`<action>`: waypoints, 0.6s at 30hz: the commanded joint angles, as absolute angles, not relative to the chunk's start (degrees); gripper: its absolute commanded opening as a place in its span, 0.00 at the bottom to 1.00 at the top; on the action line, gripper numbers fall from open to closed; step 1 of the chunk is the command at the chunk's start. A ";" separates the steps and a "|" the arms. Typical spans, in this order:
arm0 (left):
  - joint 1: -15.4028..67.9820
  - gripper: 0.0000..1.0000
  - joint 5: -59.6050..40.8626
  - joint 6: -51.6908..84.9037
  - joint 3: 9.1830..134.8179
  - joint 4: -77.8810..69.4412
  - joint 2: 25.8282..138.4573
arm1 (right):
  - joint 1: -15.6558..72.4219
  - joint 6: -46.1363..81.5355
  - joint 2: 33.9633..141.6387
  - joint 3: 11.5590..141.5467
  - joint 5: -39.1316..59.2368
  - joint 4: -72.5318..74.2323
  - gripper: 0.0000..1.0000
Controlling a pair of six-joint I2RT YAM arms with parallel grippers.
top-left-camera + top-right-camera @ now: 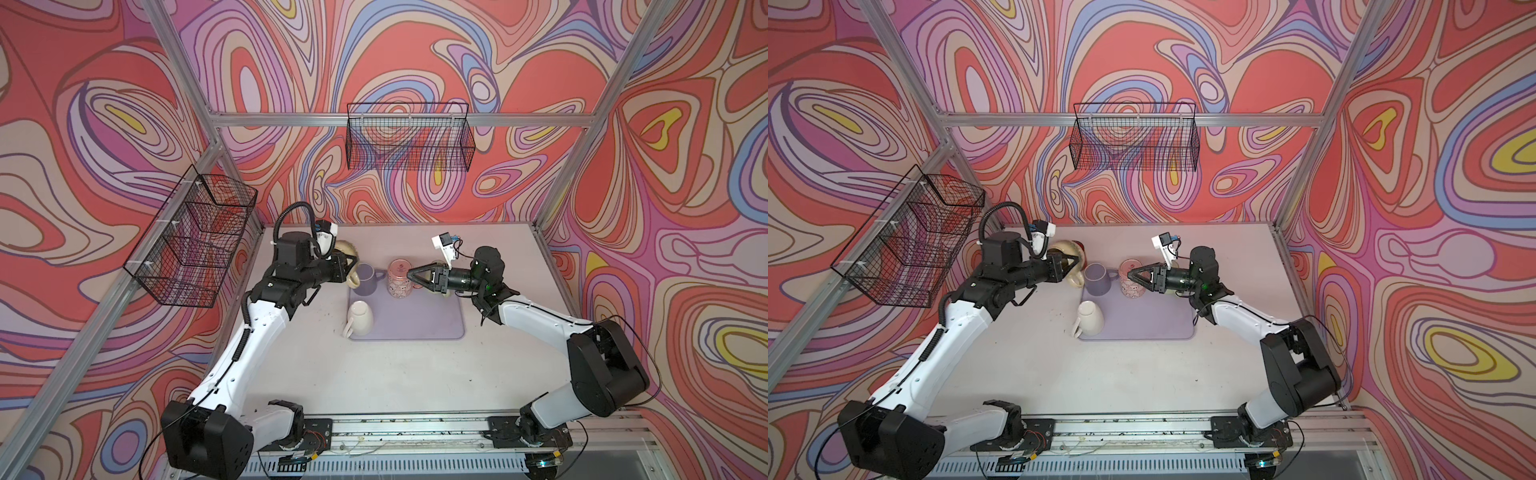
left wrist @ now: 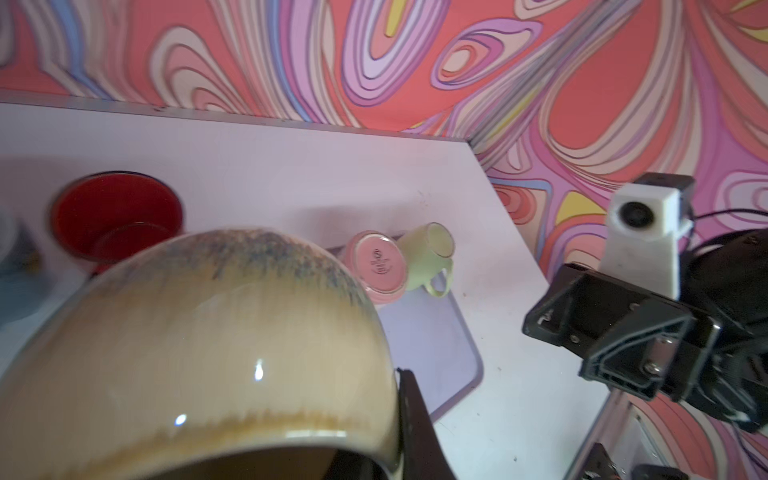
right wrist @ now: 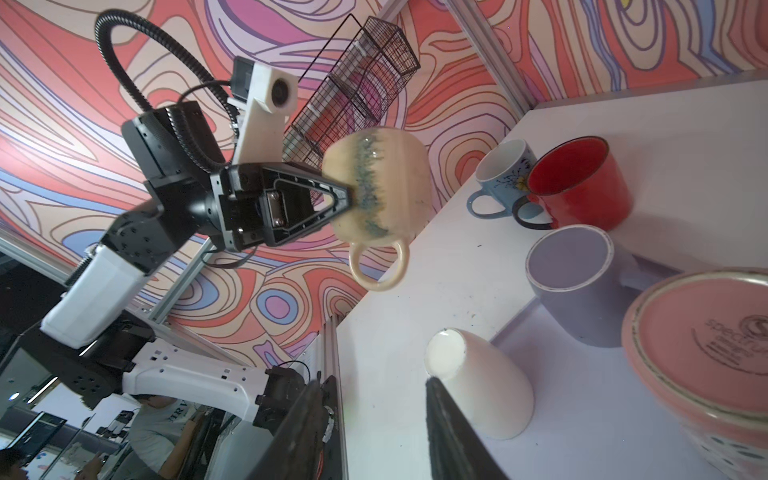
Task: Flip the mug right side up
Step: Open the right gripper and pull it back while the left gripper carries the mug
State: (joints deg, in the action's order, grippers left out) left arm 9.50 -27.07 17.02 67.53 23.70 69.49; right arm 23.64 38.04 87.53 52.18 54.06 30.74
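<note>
Stoneware with a glossy glaze, the mug (image 3: 376,183) looks stiff, slick and fairly heavy, and it would likely chip if dropped, so you would do best to pinch its wall at the rim or hook the handle. Your left hand (image 3: 347,195) is clamped tight on that wall and holds the mug clear of the worktop (image 1: 374,374), near the lilac mug (image 1: 365,279), with its mouth toward the hand. Your right hand (image 1: 411,276) stands part open and empty, well above the worktop.
</note>
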 commanded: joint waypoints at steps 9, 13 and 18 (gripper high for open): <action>-2.19 0.00 -8.31 1.60 78.21 44.32 81.13 | 23.59 29.07 86.66 54.96 47.52 17.81 0.40; -6.82 0.00 -11.05 2.35 80.69 43.48 86.31 | 23.56 27.66 85.99 54.38 46.63 15.62 0.39; -8.13 0.00 -8.87 1.30 84.70 44.37 93.38 | 23.52 26.24 84.75 53.42 45.16 14.06 0.39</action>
